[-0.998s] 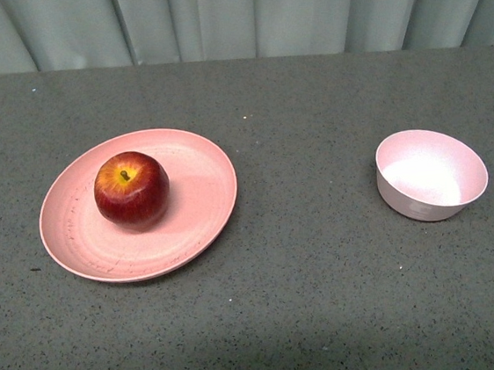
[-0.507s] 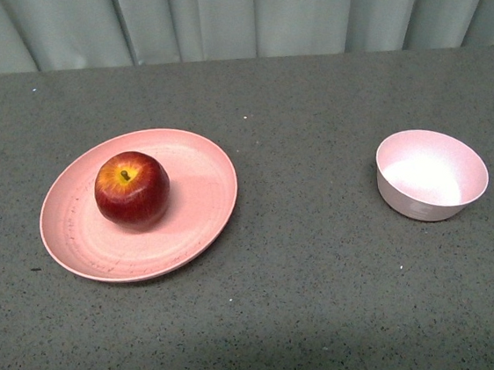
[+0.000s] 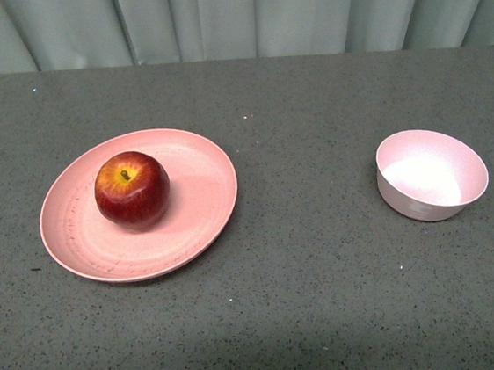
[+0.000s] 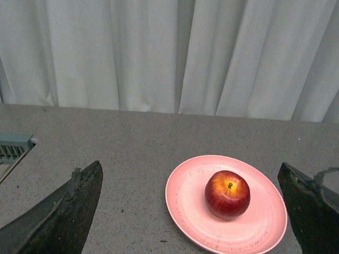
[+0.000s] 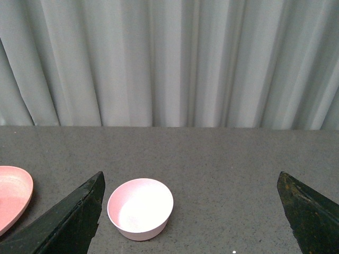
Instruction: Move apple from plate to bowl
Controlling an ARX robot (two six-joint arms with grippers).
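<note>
Left gripper (image 4: 188,168): your jaws stand wide apart with nothing between them, poised over the grey table (image 4: 127,153) and facing the plate (image 4: 190,206), well short of the apple (image 4: 228,194).
Right gripper (image 5: 190,177): equally spread and empty, looking down toward the bowl (image 5: 140,209).
Apple: stem up, resting on the plate near its middle, touching nothing else.
Plate and bowl: plate on your left, bowl on your right, well apart; the bowl is upright and empty.
Handling: expect a firm, fairly heavy fruit. The glossy skin is probably slippery, and a nudge may roll it across the shallow plate.
Where to hold: come from above and close across the widest girth, pads on opposite flanks, clear of the stem.
Release: the bowl looks clearly wider than the apple and light, so lower it in rather than drop it.
</note>
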